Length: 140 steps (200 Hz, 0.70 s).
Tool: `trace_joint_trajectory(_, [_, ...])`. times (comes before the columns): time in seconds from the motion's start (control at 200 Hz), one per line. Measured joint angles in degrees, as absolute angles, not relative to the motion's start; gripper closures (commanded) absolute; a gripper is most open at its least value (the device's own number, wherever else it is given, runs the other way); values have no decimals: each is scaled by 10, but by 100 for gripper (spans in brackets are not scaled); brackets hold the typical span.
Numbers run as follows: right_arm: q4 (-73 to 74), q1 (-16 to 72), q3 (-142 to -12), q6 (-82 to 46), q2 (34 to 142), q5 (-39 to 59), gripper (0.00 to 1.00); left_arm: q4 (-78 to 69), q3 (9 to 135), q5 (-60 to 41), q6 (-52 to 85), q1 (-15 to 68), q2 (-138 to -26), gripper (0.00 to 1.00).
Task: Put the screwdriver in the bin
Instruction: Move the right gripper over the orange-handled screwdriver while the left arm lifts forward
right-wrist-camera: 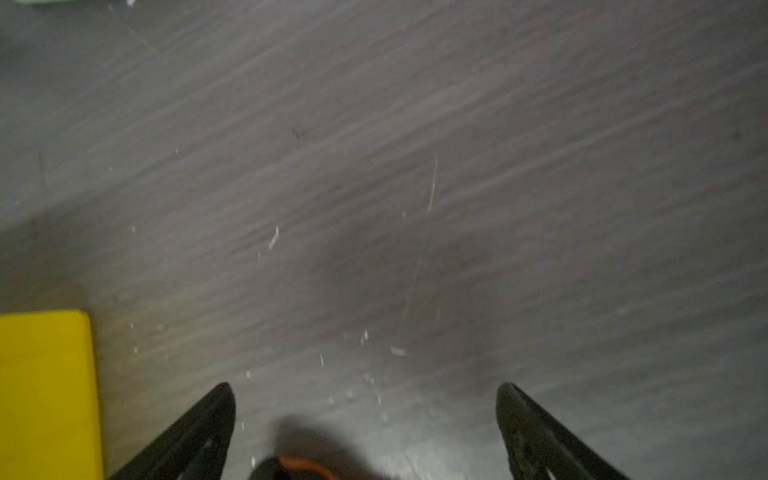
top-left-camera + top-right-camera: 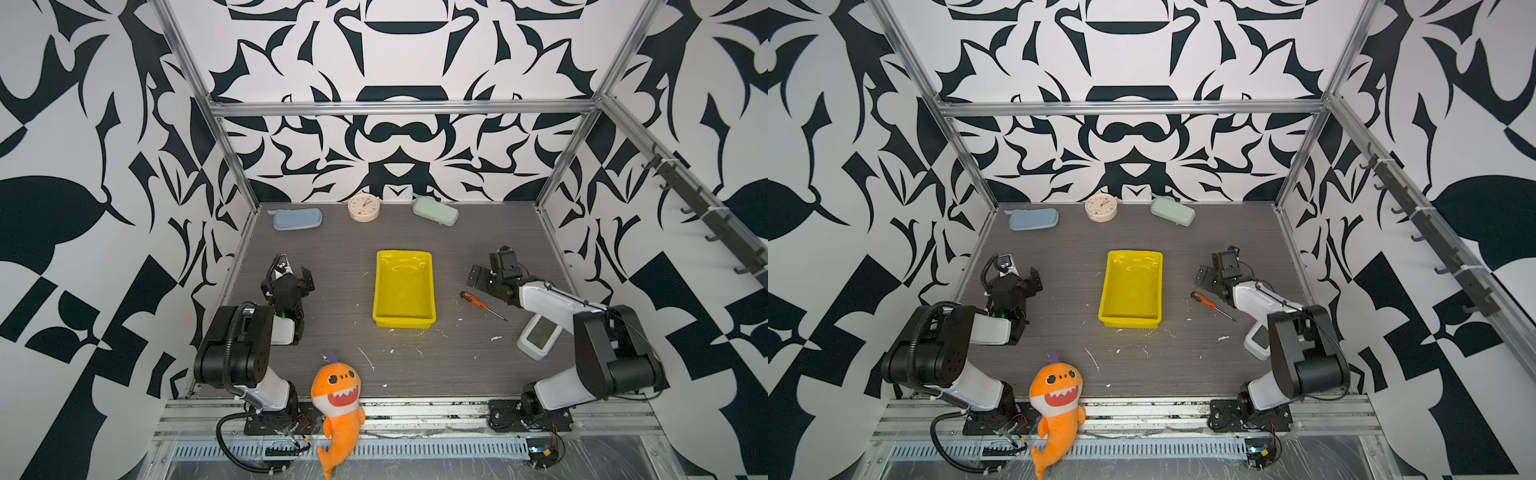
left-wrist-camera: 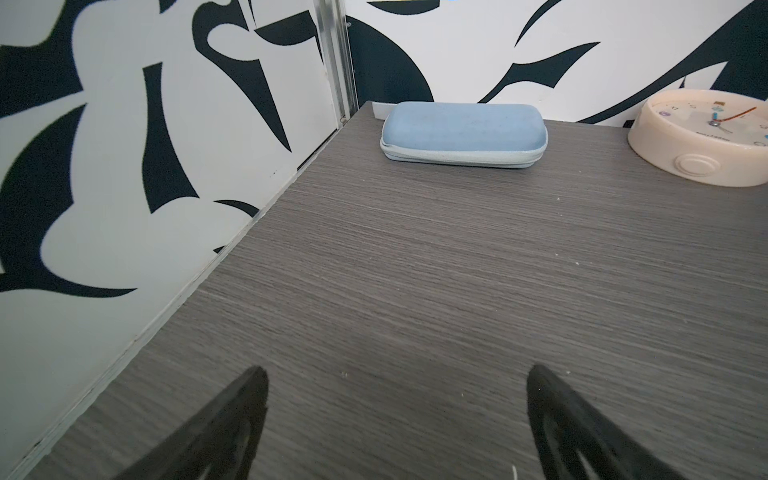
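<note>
Left tool (image 3: 397, 376), right tool (image 1: 365, 388) spread wide, empty — screwdriver (image 2: 478, 302) lies clear of bin (image 2: 404, 322).

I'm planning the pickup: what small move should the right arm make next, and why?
Probably ease the right gripper back and down until the orange handle of the screwdriver sits between its jaws. They are open and empty, the right wrist view shows only the handle's end behind the tips, and the screwdriver lies on the table beside the bin.

No text can be read; the small print on the clock (image 3: 702, 139) dial is blurred
</note>
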<state>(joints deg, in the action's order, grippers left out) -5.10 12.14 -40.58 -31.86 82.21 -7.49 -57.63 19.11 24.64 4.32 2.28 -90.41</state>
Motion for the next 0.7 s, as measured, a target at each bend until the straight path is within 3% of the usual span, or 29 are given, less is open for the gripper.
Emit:
trace_joint_trajectory(0.3, [-27,208,-388,-318,734,-242,0,-536,192,288,44,41,-849,0])
trace_joint_trajectory(0.485, [-1,209,-368,-356,741,-301,1,-364,237,292,70,89,-675,1])
trace_joint_trajectory(0.7, [-27,206,-367,-390,775,-314,2,-35,370,224,214,93,-496,0])
